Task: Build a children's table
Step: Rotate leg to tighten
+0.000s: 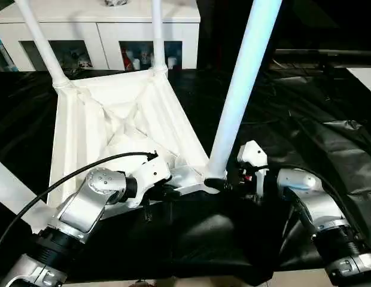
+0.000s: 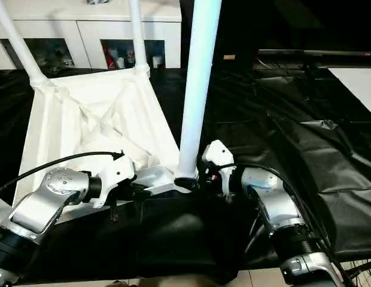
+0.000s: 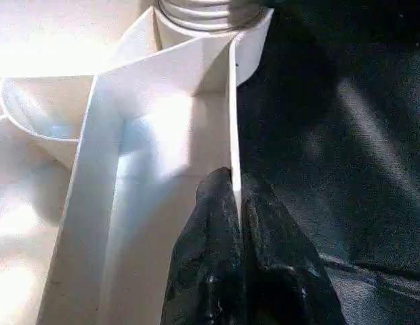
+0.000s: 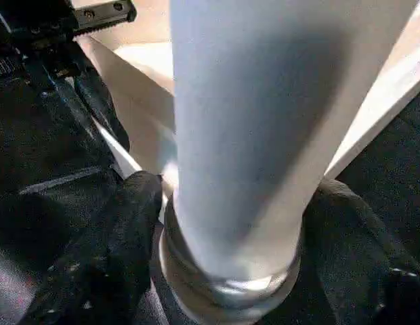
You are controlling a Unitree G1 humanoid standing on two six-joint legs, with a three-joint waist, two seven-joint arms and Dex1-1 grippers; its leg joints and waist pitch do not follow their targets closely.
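The children's table [image 1: 113, 119] is seen upside down at centre left, legs pointing up. Its rim is pinched by the left gripper [image 3: 236, 203]; the near leg [image 1: 242, 89] is straddled by the right gripper [image 4: 230, 223]. A white cabinet [image 1: 102, 30] stands behind.

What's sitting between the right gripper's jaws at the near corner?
The near leg's base, just above its corner socket, stands between the right gripper's jaws; the right wrist view shows it.

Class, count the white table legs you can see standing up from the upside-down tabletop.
4: one at the far left corner, one at the far right corner, one at the near right corner, one at the near left corner. The near left leg is partly out of the picture, beside the left arm.
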